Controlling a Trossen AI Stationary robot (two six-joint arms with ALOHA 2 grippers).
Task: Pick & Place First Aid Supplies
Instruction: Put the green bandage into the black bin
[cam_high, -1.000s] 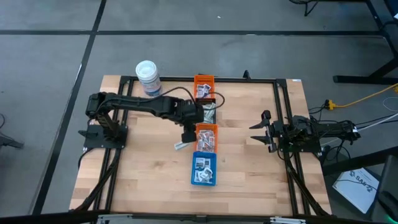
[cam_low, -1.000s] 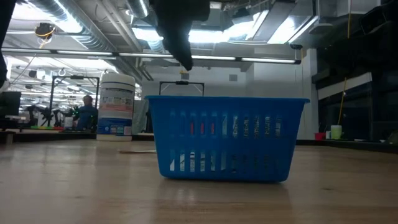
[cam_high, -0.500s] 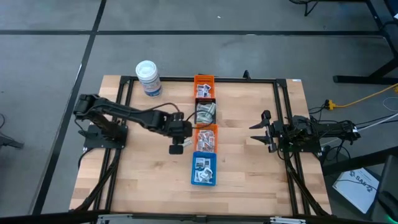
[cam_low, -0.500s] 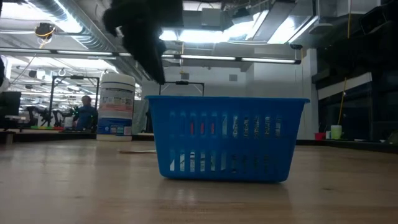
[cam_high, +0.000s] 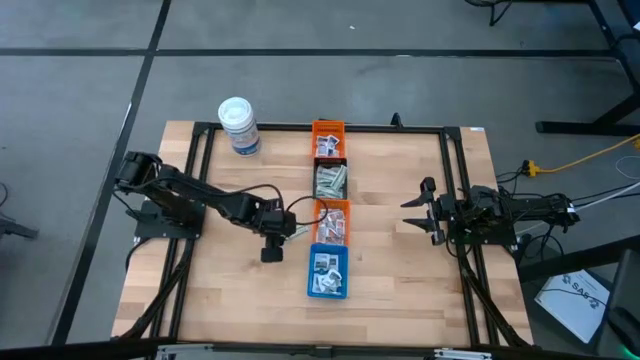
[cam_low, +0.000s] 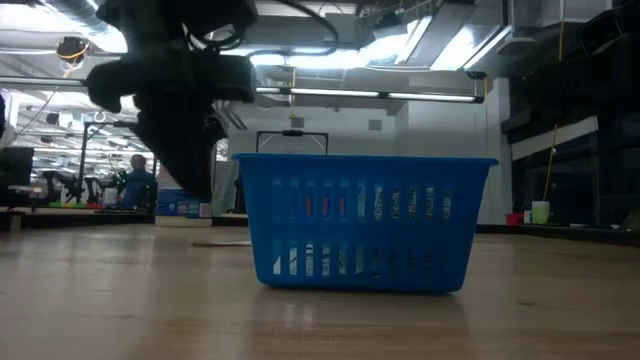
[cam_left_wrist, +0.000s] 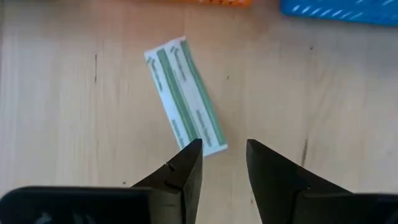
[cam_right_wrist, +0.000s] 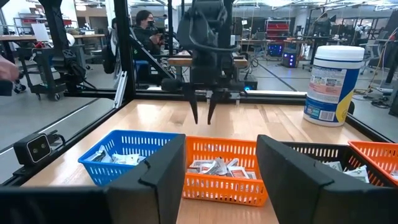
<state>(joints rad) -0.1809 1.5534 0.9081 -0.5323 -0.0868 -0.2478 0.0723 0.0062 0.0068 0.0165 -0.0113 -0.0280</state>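
Strip (cam_left_wrist: 185, 94), pale with green print, flat on bare wood at 9 o'clock of the near orange bin (cam_high: 333, 221). Left gripper (cam_left_wrist: 222, 163) hovers over its end, fingers spread, pinching nothing. Right gripper (cam_high: 412, 214) waits at table's 3 o'clock, spread, empty.

Print on the pale strip with green stripes (cam_left_wrist: 185, 94) too blurred for me to read in my left wrist view; its near end is covered by a dark finger (cam_left_wrist: 186, 168). Low view: the left arm's dark bulk hides most of the white cylindrical tub (cam_low: 183, 204). Packets behind the blue slatted plastic bin's wall (cam_low: 365, 222) are only slivers; I can't sort them.
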